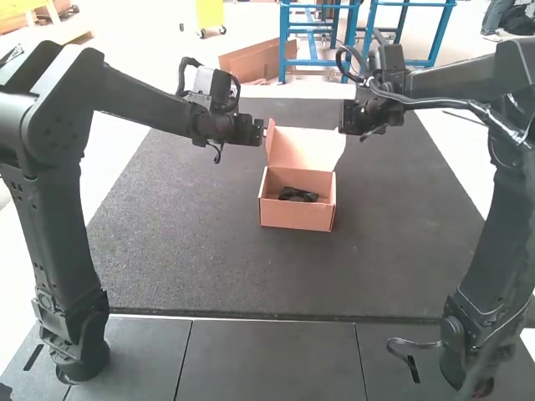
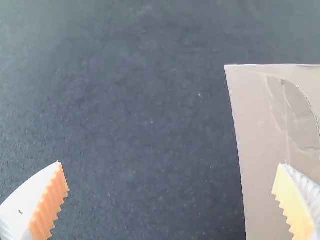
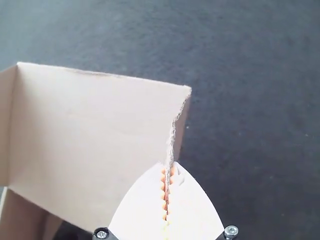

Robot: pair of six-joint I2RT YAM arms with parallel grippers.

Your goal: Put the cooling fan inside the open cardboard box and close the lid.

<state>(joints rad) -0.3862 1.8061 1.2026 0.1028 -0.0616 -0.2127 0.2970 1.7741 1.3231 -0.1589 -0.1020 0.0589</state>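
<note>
The cardboard box [image 1: 297, 210] stands open in the middle of the dark mat. A black cooling fan [image 1: 298, 195] lies inside it. The lid [image 1: 303, 149] stands upright at the box's back. My left gripper [image 1: 259, 131] hovers at the lid's upper left corner; in the left wrist view the gripper [image 2: 170, 205] is open, and the lid's edge [image 2: 270, 140] lies between its orange pads [image 2: 47, 200]. My right gripper [image 1: 343, 119] is at the lid's upper right corner. The right wrist view shows that gripper [image 3: 166, 192] shut on the thin side flap of the lid [image 3: 90, 145].
The dark mat [image 1: 167, 225] covers the table around the box, with bare mat in front and to both sides. Both arms reach in from the sides above the box's back edge.
</note>
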